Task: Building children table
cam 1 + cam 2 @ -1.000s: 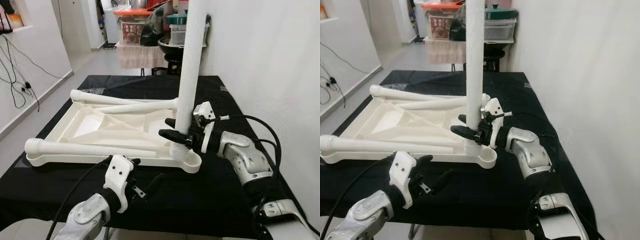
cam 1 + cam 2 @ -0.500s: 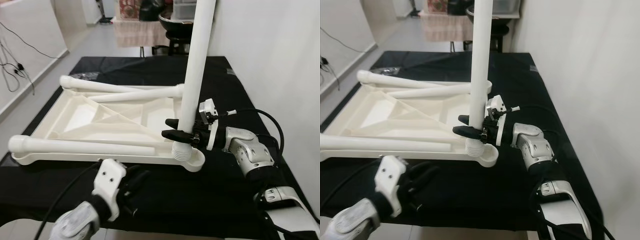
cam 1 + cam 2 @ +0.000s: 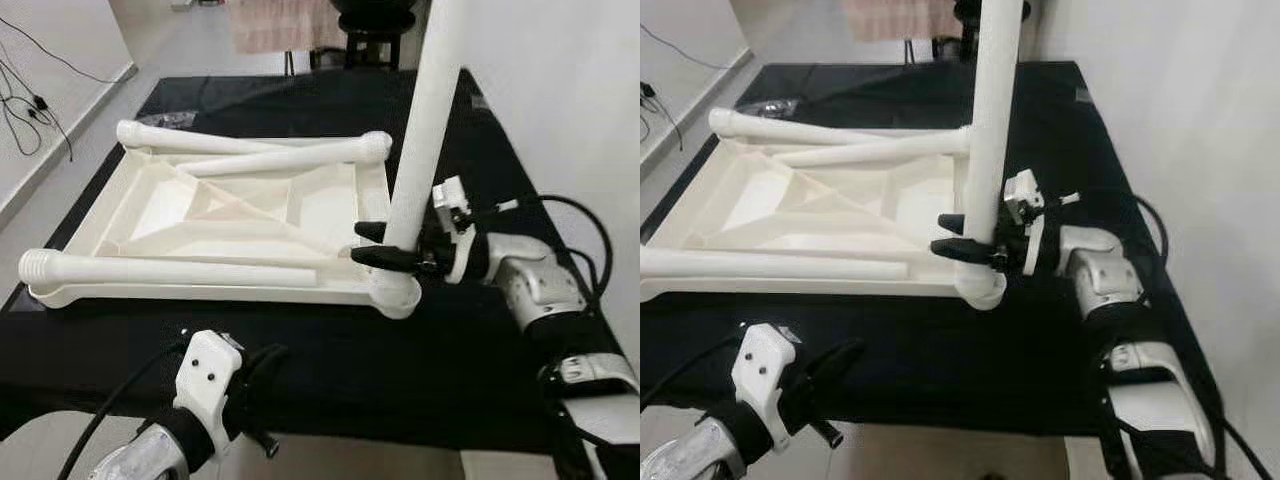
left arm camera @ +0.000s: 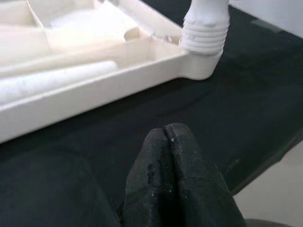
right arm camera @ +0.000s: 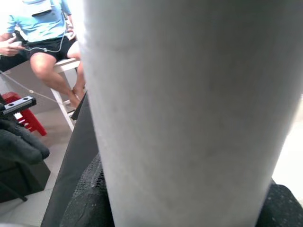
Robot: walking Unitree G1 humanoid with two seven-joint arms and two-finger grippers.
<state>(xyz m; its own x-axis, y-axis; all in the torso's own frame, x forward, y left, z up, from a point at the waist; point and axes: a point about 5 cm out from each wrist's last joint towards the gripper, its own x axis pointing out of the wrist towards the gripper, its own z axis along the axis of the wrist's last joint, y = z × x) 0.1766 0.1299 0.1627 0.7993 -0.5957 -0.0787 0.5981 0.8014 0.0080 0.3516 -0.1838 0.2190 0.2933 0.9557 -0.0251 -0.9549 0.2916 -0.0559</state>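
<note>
Children table (image 3: pixel 230 215), white and upside down, lies at the centre of the frame on the black tabletop (image 3: pixel 480 340). The right pincer (image 3: pixel 385 245) pinches an upright leg (image 3: pixel 425 130) standing in the table's lower right corner socket. The left pincer (image 4: pixel 173 175), fingers pressed together, hovers at lower left

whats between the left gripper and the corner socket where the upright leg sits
Bare black tabletop. In the left wrist view the left gripper, fingers shut, points across open cloth toward the corner socket holding the upright leg.
</note>
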